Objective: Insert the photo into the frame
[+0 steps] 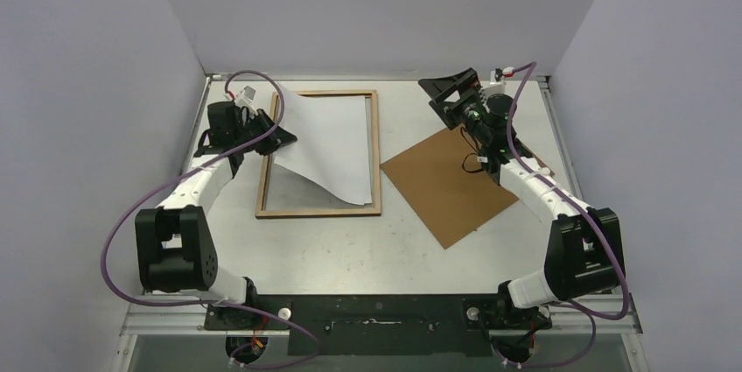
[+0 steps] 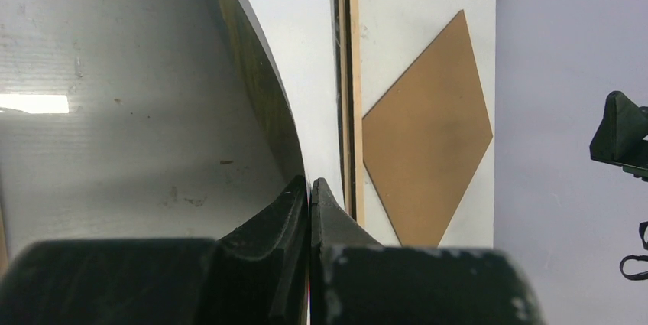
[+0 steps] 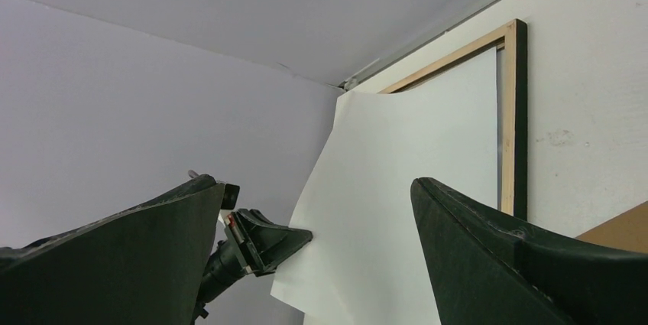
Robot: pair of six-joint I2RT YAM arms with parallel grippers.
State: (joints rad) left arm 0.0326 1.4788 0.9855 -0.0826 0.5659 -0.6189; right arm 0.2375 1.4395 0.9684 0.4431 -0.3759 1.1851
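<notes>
Grey walls enclose a pale table [image 1: 350, 249].

Top view: the frame [image 1: 377, 153] lies flat left of centre, wood side up, its long axis running 12 to 6 o'clock. The photo [image 1: 328, 144] rests white back up across the frame's far and 3 o'clock part, its 9 o'clock edge lifted and curled. The left arm is folded at the elbow with its forearm reaching toward 12, and the left gripper [image 1: 278, 137] is pinched on that raised edge. The right arm stretches toward 12 over a brown backing board [image 1: 451, 184]. The right gripper [image 1: 455, 92] is raised, with its fingers spread wide and nothing between them.

Left wrist view: the left gripper [image 2: 309, 187] is clamped on the photo [image 2: 306, 57], which bows upward. The frame [image 2: 348, 73] and the backing board [image 2: 424, 126] lie toward 3 o'clock.

Right wrist view: the right gripper [image 3: 317, 185] is wide apart. The photo [image 3: 397, 149] overlaps the frame [image 3: 520, 111].
</notes>
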